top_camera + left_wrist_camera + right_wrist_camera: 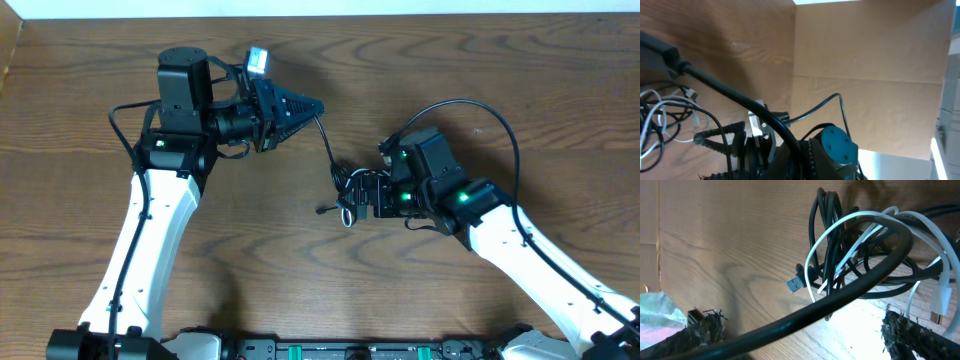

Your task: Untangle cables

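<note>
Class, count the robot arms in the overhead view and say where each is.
2. The left arm stands on the image's left side; the right arm enters from lower right, reaching the cable tangle. None appears hidden.

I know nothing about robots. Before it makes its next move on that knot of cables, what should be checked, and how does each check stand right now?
1. Left pincer has a firm hold: ok, it is shut on a black cable that runs down to the tangle.
2. Right pincer is ready to grab: ok, it is open.
3. Tangle lies in front of the right pincer: ok.
4. White cable is free of the black ones: not ok, it loops through them.
5. Blue plug can slide out without snagging: cannot tell.
</note>
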Robot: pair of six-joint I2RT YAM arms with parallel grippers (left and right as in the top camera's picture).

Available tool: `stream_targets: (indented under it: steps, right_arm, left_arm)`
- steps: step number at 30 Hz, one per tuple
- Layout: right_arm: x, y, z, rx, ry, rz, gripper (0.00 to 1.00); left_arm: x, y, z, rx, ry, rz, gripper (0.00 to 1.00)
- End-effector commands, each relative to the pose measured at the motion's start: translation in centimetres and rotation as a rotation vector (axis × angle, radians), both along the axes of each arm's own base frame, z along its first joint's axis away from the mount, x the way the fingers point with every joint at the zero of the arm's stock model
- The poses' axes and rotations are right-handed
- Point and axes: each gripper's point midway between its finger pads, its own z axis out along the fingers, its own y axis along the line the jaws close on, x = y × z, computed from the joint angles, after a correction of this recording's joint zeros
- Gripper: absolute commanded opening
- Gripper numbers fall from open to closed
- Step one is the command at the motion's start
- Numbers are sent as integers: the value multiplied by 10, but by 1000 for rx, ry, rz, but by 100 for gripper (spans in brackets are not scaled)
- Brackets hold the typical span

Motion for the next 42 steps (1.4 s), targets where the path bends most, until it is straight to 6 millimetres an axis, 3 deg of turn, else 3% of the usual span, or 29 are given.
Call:
stream_targets:
  steps: [1,9,15,19,26,27,29,31,35,38,42]
  right_arm:
    - [0,4,-2,-7,-4,19,99]
    - [1,16,-9,-9,-14,44,99]
    - [26,6,-18,-82,-79,-62,99]
    - [40,-7,-32,-166,-107,-129,99]
    - [46,-4,-65,-200,-60,-136,97]
    - [48,-3,-70,-202,-58,-136,95]
    - [50,-1,-81,-205,-42,-145,80]
    - [50,-1,-89,-208,-20,-161,54]
    - [50,-1,-92,-206,0,-182,16]
    - [47,4,-82,-168,0,-162,6]
    - [43,10,-55,-104,-21,-136,6]
  left_arm:
    - [3,2,3,32,-61,14,7]
    - [7,6,-7,82,-69,46,8]
    - [7,6,-6,87,-85,41,8]
    - [7,6,-7,95,-100,39,7]
    - [7,6,-7,95,-100,40,8]
    - [7,6,-7,95,-101,40,7]
    - [7,6,-7,95,-101,39,8]
    - [7,6,-7,96,-103,38,8]
    - [7,6,-7,99,-109,37,8]
    - [9,8,-10,121,-127,44,7]
    - [17,19,-21,175,-97,111,7]
